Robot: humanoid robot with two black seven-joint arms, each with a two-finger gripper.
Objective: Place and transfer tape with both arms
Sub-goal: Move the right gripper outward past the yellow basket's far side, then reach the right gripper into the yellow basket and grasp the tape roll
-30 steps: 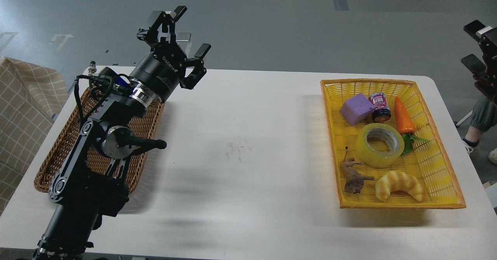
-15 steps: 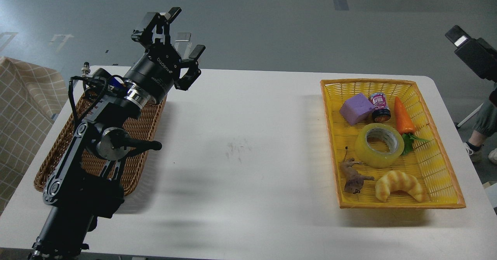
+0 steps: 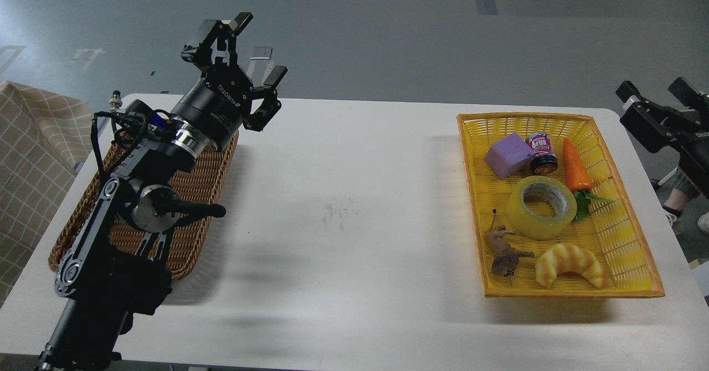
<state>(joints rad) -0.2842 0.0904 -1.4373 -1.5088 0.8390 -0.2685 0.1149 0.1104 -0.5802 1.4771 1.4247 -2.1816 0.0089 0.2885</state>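
Note:
The tape (image 3: 530,222), a translucent yellow roll with a grey-white core, lies flat in the middle of the yellow basket (image 3: 570,293) on the right of the white table. My left gripper (image 3: 260,49) is open and empty, raised above the far end of the brown wicker basket (image 3: 83,216) at the table's left. My right gripper (image 3: 653,93) comes in at the right edge, beyond the yellow basket's far right corner. Its two fingers stand apart and hold nothing. Both grippers are far from the tape.
The yellow basket also holds a purple block (image 3: 508,155), a small can (image 3: 543,152), a toy carrot (image 3: 576,167), a brown toy animal (image 3: 503,253) and a croissant (image 3: 569,264). A checked cloth (image 3: 33,155) is at the left. A person's legs (image 3: 687,185) are at the right.
My left arm has drifted a little left and back. My right gripper has swung down and turned, so both fingers now show at the right edge.

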